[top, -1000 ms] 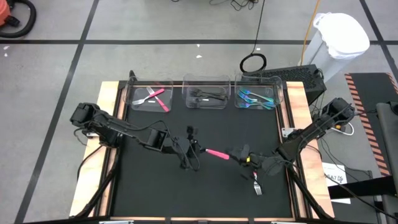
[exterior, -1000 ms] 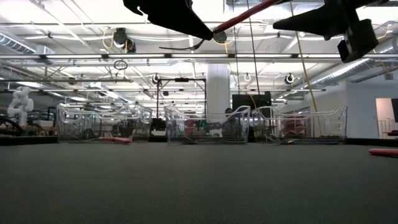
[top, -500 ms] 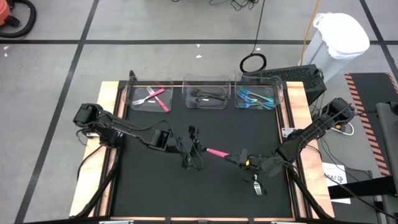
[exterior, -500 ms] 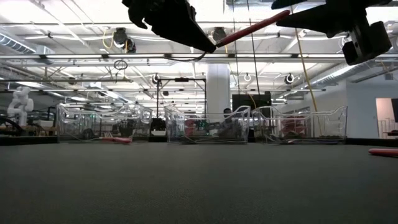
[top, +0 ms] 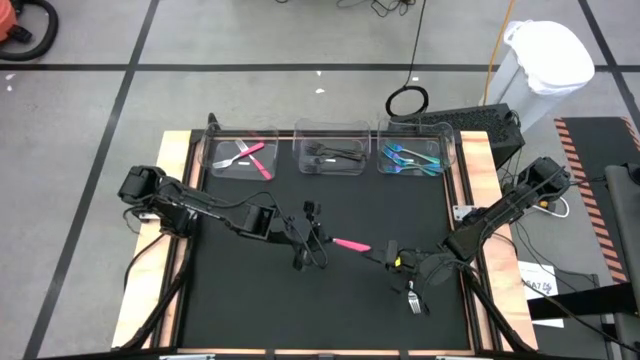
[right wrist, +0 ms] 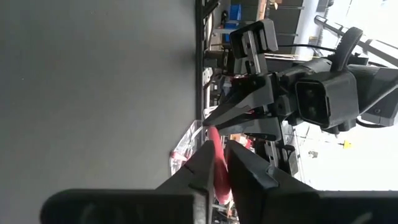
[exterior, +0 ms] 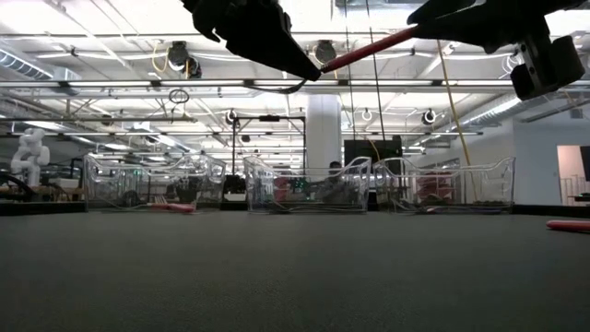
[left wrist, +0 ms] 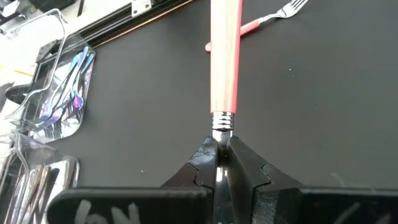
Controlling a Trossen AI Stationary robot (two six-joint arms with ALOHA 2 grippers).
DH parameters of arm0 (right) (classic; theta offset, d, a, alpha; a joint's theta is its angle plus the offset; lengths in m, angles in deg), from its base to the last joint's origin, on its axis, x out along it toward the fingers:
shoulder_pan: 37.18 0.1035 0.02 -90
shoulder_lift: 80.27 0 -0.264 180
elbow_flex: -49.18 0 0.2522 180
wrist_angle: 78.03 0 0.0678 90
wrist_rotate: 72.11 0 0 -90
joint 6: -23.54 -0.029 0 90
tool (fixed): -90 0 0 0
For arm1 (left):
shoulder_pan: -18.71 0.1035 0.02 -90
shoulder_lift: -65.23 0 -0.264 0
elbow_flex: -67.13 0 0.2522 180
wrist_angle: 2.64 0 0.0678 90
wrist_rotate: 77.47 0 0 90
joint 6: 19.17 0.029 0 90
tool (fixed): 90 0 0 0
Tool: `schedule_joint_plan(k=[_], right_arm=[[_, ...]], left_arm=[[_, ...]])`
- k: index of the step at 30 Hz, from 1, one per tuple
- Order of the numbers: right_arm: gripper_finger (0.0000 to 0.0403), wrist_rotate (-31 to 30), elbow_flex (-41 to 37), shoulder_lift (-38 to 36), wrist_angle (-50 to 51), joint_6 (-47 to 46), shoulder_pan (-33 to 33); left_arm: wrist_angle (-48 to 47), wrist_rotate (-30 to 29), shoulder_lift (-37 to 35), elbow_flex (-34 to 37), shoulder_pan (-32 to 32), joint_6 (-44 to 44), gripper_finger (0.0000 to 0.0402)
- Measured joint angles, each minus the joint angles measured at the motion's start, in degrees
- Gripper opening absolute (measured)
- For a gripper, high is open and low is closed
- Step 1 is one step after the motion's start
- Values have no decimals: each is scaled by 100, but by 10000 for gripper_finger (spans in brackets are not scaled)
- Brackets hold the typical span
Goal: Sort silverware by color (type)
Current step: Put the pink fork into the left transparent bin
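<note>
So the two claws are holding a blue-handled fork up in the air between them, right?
Not quite: the handle is pink, not blue. The left claw and the right claw do hold one pink-handled piece up in the air between them, and the left wrist view shows its handle best. Whether it is a fork can't be seen.

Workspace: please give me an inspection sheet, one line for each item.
Surface: black mat on a wood-edged table.
Job's things: pink utensil held in the air between both grippers; a fork lies on the mat; sorted pieces in three bins.
Clutter: nothing seen.
Grippers: left gripper shut on the utensil's metal end; right gripper with jaws at both sides of its pink handle.
Cables: cords run on the floor behind the table.
Surroundings: white bin; workshop hall.
</note>
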Motion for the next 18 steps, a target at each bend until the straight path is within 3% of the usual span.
schedule_joint_plan(k=[10, 14, 18], right_arm=[[104, -16, 0, 0, 0, -62, -34], [94, -15, 0, 0, 4, -79, -57], [57, -13, 0, 0, 24, -78, -57]], left_arm=[[39, 271, 0, 0, -7, -110, 18], [40, 269, 0, 0, -4, -111, 18], [35, 271, 0, 0, 26, -124, 18]])
